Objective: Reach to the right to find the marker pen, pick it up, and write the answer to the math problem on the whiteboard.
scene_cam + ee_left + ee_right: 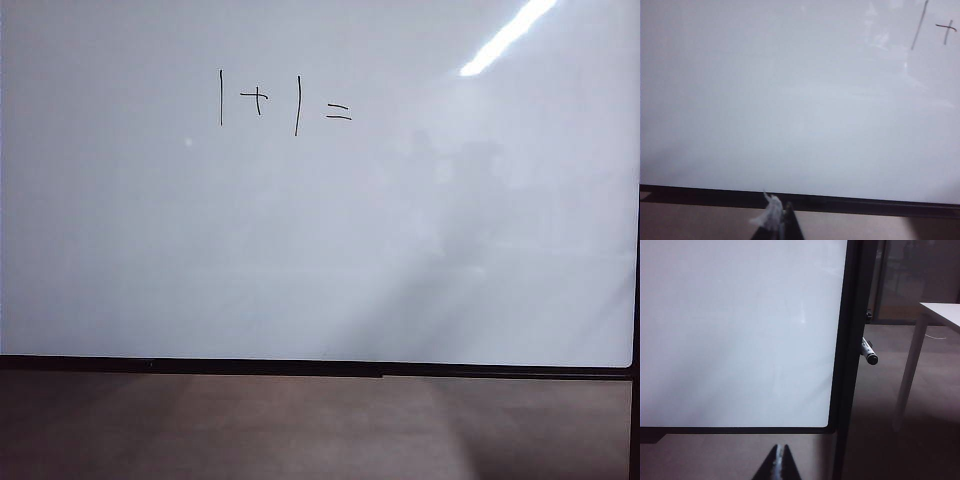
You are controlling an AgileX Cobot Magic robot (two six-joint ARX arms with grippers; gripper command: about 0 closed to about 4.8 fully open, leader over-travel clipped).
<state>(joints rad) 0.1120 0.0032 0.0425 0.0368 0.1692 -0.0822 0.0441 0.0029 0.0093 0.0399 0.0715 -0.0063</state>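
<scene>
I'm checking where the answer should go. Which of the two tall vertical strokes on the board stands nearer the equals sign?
The second stroke on the whiteboard, the longer, slightly slanted one right of the plus; the equals sign follows it. The first stroke stands left of the plus.

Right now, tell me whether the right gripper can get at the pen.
Probably yes. The pen sticks out past the whiteboard frame's far side, and nothing shows between it and the shut right gripper, which must open first.

the whiteboard [320,250] fills the exterior view, its face bare below the math problem [285,100]. in the right wrist view, open floor [880,440] lies between its black frame [845,365] and a table leg [907,380] at right.
</scene>
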